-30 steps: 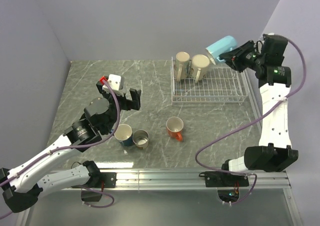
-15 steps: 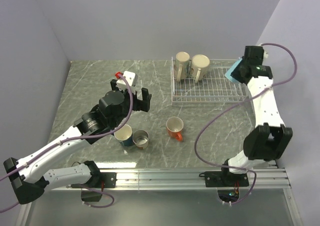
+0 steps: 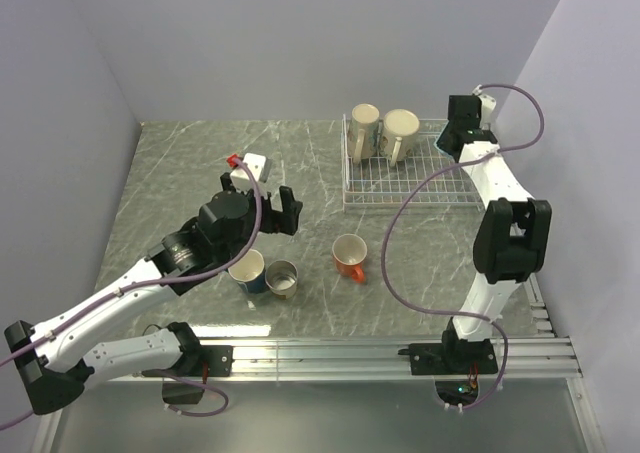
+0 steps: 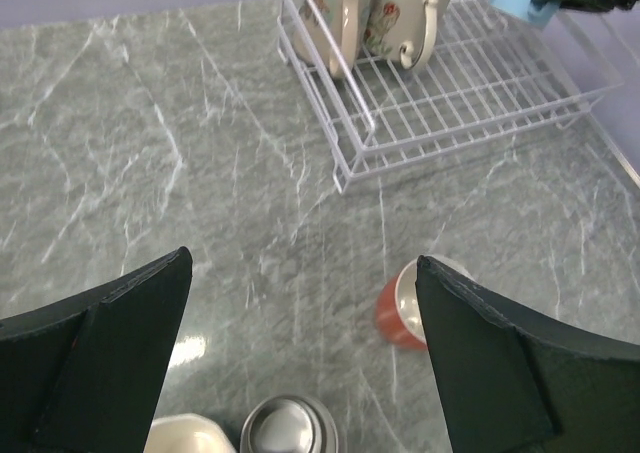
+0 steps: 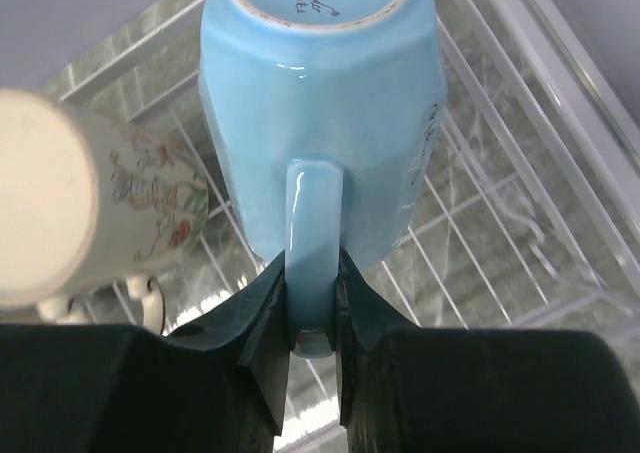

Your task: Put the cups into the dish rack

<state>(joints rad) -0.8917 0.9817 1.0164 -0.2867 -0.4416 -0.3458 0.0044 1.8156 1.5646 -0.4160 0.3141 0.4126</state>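
Observation:
My right gripper [image 5: 313, 293] is shut on the handle of the light blue mug [image 5: 320, 113] and holds it over the wires of the white dish rack [image 5: 480, 223], base tilted up towards the wrist camera. In the top view the right wrist [image 3: 466, 131] covers that mug at the rack's [image 3: 430, 178] right back corner. Two cream floral mugs [image 3: 364, 128] [image 3: 400, 133] stand in the rack's left end. The orange mug [image 3: 349, 256], the dark blue mug [image 3: 246, 270] and the grey metallic mug [image 3: 282, 278] stand on the table. My left gripper [image 3: 282, 211] is open and empty above them.
The left wrist view shows the orange mug [image 4: 400, 308] by the right finger, the metallic mug [image 4: 290, 428] below, and the rack [image 4: 450, 93] at the top. Purple walls close the back and both sides. An aluminium rail [image 3: 380, 351] runs along the near edge.
My right arm has folded in towards the rack, carrying the light blue mug from outside the rack's right back corner to over its wires. My left gripper has moved right and slightly nearer.

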